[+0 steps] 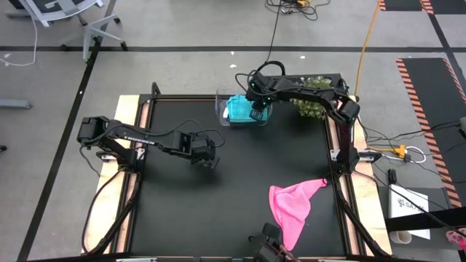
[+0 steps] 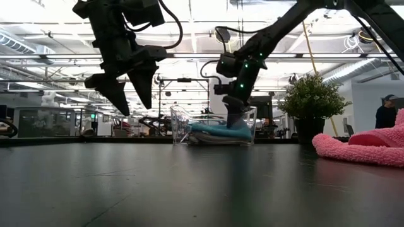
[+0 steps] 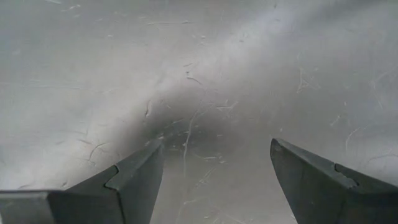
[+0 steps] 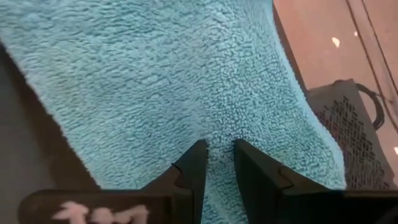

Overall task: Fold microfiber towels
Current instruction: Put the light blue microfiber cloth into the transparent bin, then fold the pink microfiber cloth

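A teal microfiber towel [image 1: 239, 109] lies in a clear plastic bin [image 1: 220, 109] at the table's far edge. My right gripper [image 4: 219, 152] reaches down into the bin [image 2: 180, 126], with its fingers nearly together on the teal towel [image 4: 155, 74]. A pink towel [image 1: 295, 207] lies crumpled on the table near the front right. My left gripper [image 1: 207, 161] hangs open above the bare black table left of centre, and nothing is between its fingers [image 3: 217, 168]. My right gripper pinches a small ridge of the teal towel's fuzzy upper surface [image 4: 219, 134] between its two fingers. The fingers slant down from above. Whether they hold one layer or several, I cannot tell. The towel [image 2: 218, 131] rests inside the bin.
A potted plant [image 1: 309, 105] stands just right of the bin at the far edge. Wooden rails run along both sides of the black table top [image 1: 218, 211]. A dark device reaches in over the front edge.
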You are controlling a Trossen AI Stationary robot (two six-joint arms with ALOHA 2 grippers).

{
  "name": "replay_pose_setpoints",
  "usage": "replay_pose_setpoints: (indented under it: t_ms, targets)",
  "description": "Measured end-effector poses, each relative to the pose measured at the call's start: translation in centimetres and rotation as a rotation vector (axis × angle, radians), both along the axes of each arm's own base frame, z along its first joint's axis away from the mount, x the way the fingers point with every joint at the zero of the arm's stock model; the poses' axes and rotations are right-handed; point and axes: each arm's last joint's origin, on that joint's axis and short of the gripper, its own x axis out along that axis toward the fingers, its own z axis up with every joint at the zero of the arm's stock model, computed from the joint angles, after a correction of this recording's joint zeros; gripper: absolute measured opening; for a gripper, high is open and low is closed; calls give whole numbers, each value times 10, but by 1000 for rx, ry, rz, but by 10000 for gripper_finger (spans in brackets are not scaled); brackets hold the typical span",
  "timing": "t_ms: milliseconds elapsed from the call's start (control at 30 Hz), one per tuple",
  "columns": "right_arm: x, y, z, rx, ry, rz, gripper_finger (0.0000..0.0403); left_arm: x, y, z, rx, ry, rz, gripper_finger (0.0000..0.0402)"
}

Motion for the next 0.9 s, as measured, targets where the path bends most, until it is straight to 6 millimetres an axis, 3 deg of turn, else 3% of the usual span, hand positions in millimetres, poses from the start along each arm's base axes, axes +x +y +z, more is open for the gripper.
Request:
replay_pose_setpoints:
  t_ms: [200,333,433,600,733,900]
  targets:
    - [-2,-3,6,-14,-35,-35,77,0,1,0,19,0,5,296]
    - [-6,15,47,-58,-117,-23,81,0,1,0,51,1,2,296]
    - [-15,44,86,-61,-163,1,82,0,1,0,59,5,-13,296]
    - [-42,111,138,23,-166,20,82,0,1,0,77,12,-49,296]
    - [-61,165,158,130,-146,6,82,0,1,1,93,13,-71,296]
    - [-72,218,165,242,-102,-86,82,7,2,3,123,-51,-109,296]
